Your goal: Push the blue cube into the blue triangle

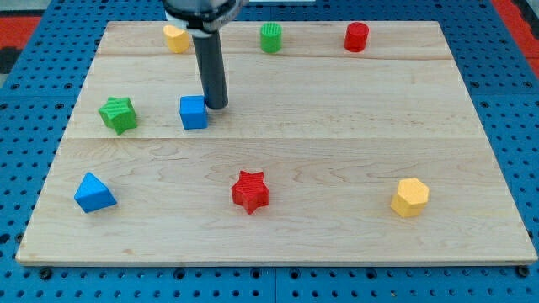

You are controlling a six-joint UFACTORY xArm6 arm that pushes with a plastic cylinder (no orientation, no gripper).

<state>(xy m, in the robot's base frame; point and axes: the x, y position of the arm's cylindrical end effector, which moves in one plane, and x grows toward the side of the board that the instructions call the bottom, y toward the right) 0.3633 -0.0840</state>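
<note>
Blue cube (194, 112) touches my tip (217, 106); blue triangle (93, 193) well apart.

Robotics lab bench, pale wooden board counter (337, 160) laid on a blue perforated metal base (25, 101), small coloured plastic test blocks scattered over it, straight dark rod (210, 71) of a robot arm standing above

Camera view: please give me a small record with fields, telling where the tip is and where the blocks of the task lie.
tip: my tip stands at the upper right edge of the blue cube, touching or nearly touching
target: blue triangle lies toward the view's bottom left of the cube, clearly apart
near the path: green star to the view's left of the cube
board: wooden board
</note>
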